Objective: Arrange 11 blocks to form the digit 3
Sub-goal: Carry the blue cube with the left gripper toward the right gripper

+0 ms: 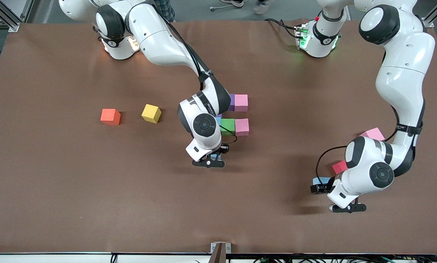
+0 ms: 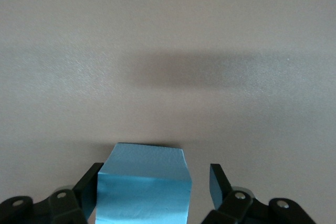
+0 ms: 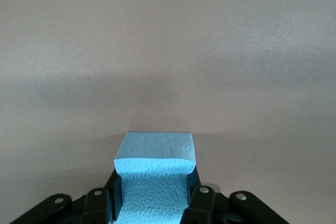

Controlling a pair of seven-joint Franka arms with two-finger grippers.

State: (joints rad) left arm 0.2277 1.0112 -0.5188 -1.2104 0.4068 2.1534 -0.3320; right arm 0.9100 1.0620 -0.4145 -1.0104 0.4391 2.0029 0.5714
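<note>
My right gripper (image 1: 214, 157) is shut on a light blue block (image 3: 155, 179), whose foam is squeezed between the fingers. It is low over the table next to a cluster of blocks: purple (image 1: 232, 102), pink (image 1: 241, 102), green (image 1: 228, 126), pink (image 1: 242, 126) and a sliver of light blue (image 1: 218, 120). My left gripper (image 1: 321, 184) is open astride another light blue block (image 2: 144, 184) on the table (image 1: 321, 180); one finger (image 2: 216, 182) stands clear of it. A yellow block (image 1: 151, 113) lies toward the right arm's end.
An orange cube (image 1: 110, 117) lies beside the yellow block. A pink cube (image 1: 374, 134) and a reddish cube (image 1: 339, 167) lie by the left arm, partly hidden by it. The right arm covers part of the cluster.
</note>
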